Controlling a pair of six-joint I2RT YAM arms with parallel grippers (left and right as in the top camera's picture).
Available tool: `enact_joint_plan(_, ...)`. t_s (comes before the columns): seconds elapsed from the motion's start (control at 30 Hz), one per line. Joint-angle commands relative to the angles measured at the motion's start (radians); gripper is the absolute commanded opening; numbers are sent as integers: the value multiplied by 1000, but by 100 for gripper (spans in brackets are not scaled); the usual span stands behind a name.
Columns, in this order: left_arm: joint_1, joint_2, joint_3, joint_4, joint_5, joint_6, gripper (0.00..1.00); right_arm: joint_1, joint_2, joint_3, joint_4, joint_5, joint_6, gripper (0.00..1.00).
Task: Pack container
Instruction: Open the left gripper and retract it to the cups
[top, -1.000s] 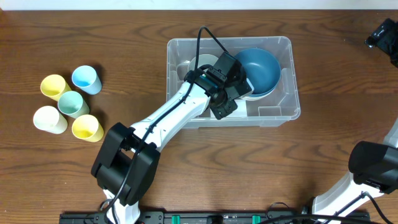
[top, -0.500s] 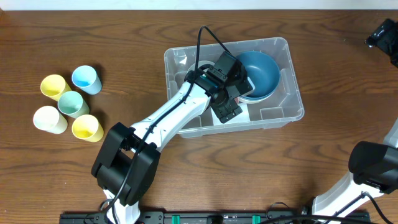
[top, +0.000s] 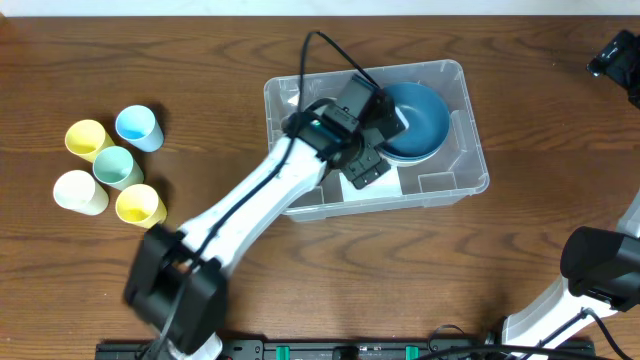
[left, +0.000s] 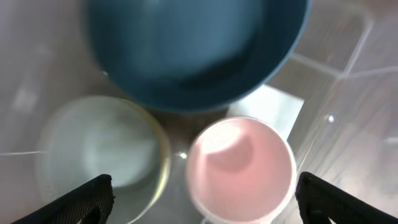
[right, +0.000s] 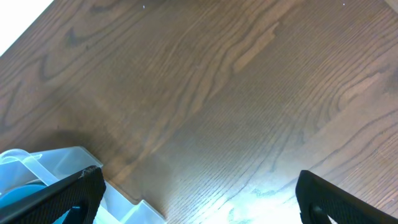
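Since half a second ago the left arm (top: 260, 195) has swung slightly toward the upper left of the overhead frame, and its lower links are now blurred. The container (top: 476, 150) has kept its place at upper centre.

Overhead, the wrist hides the left gripper (left: 205, 198). The left wrist view shows only its two dark fingertips (left: 93, 194) in the bottom corners, wide apart with nothing between them. That view is soft and looks down into the container. A blue bowl (left: 193, 50) is cut off at the top, a pale bowl (left: 102, 149) sits lower left and a pink cup (left: 239, 165) lower right. Overhead, the arm covers the pink cup and most of the pale bowl.

The right gripper (right: 202, 199) also shows only spread tips holding nothing, above bare table (right: 236, 93), with a corner of the container at lower left. Most of the right arm (top: 600, 265) is cut off at the right edge of the overhead frame. Only the overhead view shows the five cups (top: 110, 165) clustered at far left.
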Motion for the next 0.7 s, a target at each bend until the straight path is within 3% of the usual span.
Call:
enact_joint_plan(0.0, 1, -97, 19, 0, -31, -34, 94, -4, 8, -2, -3, 3, 15, 99)
enact_joint_plan(0.13, 22, -171, 19, -23, -145, -142, 94, -4, 8, -2, -3, 3, 15, 99)
enact_joint_plan(0.27, 109, -238, 19, -95, -257, -344, 94, -4, 8, -2, -3, 3, 15, 99)
enact_joint_plan(0.47, 396, -269, 18, -269, -314, -666, 94, -4, 8, -2, -3, 3, 15, 99)
enact_joint_plan(0.67, 652, -232, 2, -314, -287, -692, 94, -4, 8, -2, -3, 3, 15, 99)
